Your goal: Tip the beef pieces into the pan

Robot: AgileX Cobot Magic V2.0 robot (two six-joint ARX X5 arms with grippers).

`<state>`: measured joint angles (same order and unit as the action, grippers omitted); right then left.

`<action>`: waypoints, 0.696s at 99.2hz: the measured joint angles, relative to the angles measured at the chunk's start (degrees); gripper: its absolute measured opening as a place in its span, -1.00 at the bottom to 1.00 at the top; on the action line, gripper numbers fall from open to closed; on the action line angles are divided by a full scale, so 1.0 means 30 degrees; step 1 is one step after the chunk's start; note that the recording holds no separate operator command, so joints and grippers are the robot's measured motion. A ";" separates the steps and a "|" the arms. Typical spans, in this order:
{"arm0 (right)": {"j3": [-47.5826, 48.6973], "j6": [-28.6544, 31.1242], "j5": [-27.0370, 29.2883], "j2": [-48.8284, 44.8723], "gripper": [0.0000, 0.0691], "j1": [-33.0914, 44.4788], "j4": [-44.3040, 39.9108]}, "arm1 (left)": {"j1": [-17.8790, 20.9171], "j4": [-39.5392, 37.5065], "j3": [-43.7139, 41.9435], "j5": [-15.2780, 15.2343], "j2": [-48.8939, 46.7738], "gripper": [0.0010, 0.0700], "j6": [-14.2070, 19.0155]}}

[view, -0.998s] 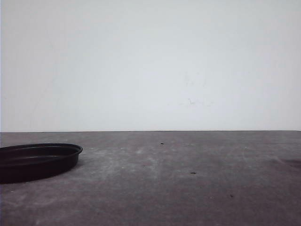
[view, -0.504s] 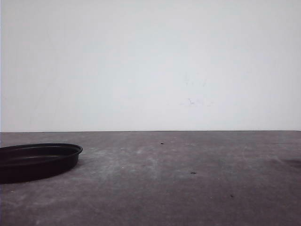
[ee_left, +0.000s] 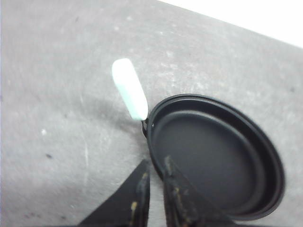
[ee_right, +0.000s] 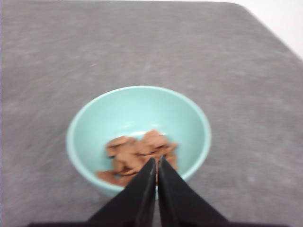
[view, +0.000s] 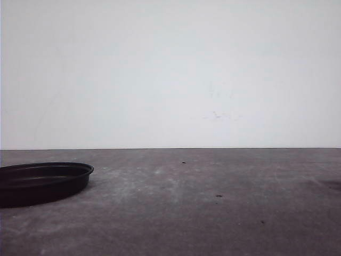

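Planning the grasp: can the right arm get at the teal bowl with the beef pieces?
Probably yes: the right gripper hangs just above the round teal bowl's near rim, fingers nearly together, nothing between them.

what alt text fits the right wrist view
A teal-green bowl holding brown beef pieces sits on a grey table, seen from above. The right tool, fingers nearly together, points at the bowl's near rim.

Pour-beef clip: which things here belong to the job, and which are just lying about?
Job:
pan, empty, by the left gripper
beef pieces
teal bowl holding the beef, under the right gripper

Lying about:
nothing but dark specks on the table
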<state>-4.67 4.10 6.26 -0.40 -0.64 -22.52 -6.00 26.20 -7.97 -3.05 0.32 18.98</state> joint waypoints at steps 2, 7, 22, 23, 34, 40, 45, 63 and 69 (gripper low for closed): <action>0.0000 0.0051 0.0102 0.0000 -0.99 0.0000 0.0007 | 0.0000 0.0000 0.0000 0.0000 0.0000 -0.94 0.0160; 0.0000 0.0109 0.0372 0.0000 -0.99 0.0000 0.0007 | 0.0000 0.0000 0.0000 0.0000 0.0000 -0.94 0.0495; 0.0000 0.0233 0.0423 0.0000 -0.99 0.0000 0.0007 | 0.0000 0.0000 0.0000 0.0328 0.0000 -0.94 0.1129; 0.0007 0.0248 0.0423 0.0000 -0.99 0.0000 0.0000 | 0.0000 0.0000 0.0000 0.0423 0.0000 -0.94 0.1209; 0.0000 0.0962 0.0044 0.0000 -0.99 0.0000 0.0117 | 0.0000 -0.0197 0.0000 0.1253 0.0000 -0.96 0.2259; 0.0000 0.1858 -0.0816 0.0000 -0.99 0.0000 0.0583 | 0.0015 -0.0306 -0.0029 0.1931 0.0000 -0.96 0.2616; -0.0029 0.2798 -0.1829 0.0000 -0.99 0.0000 0.1217 | 0.0015 -0.0175 -0.0182 0.2382 0.0102 -0.96 0.2783; -0.1311 0.5450 -0.3803 -0.0007 -0.99 -0.0022 0.2594 | -0.0015 -0.0335 -0.2178 0.2557 0.2390 -0.96 0.3898; -0.2222 0.5872 -0.4218 -0.0131 -0.99 -0.0015 0.2586 | -0.0015 -0.0328 -0.3206 0.2608 0.3585 -0.96 0.4080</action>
<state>-11.33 21.71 -6.39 -0.80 -0.69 -14.76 -6.04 25.21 -17.58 4.78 11.07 31.22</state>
